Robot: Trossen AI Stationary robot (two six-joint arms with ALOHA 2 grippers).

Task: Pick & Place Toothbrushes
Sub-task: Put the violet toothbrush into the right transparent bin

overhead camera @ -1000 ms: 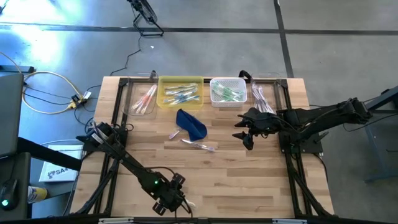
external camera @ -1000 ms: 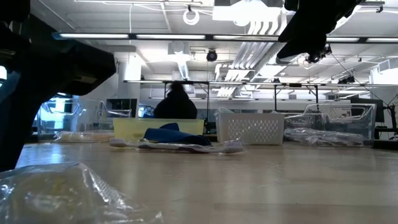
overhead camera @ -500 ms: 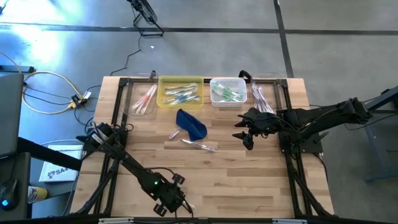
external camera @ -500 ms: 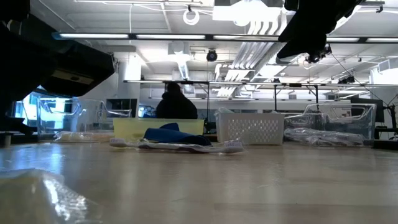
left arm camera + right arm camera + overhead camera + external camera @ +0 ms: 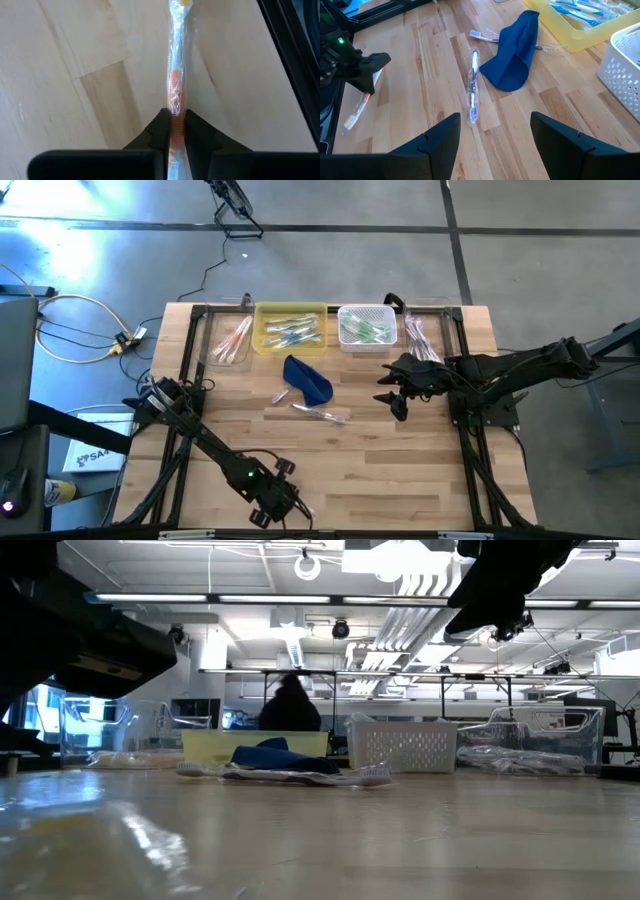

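The left gripper (image 5: 175, 131) was down at the near edge of the wooden table (image 5: 400, 470), its two dark fingers (image 5: 159, 127) pressed tight against the sides of a thin orange-and-white toothbrush sealed in a clear plastic wrapper (image 5: 176, 75). The toothbrush ran straight out ahead of the gripper, its long axis in line with the fingers, and the wrapper lay close over the wood. From the right wrist view, the same toothbrush (image 5: 357, 111) hung out of the left gripper (image 5: 367, 75) with its bristled head farthest from the fingers.

This toothbrush looked slim and light, its crinkled film catching the light, so the pinch probably held film as much as handle.

The right gripper (image 5: 397, 391) hovered above the table well across from the left one, its fingers spread wide and holding nothing. A second wrapped toothbrush with a blue-and-white handle (image 5: 473, 88) lay flat ahead of the right gripper, pointing lengthwise away from it, just beside a crumpled dark blue fabric pouch (image 5: 516, 50). The two arms were about equally near to it.

Beyond the pouch stood a yellow plastic tray (image 5: 290, 343) and a white slotted basket (image 5: 366, 311), both holding toothbrushes.
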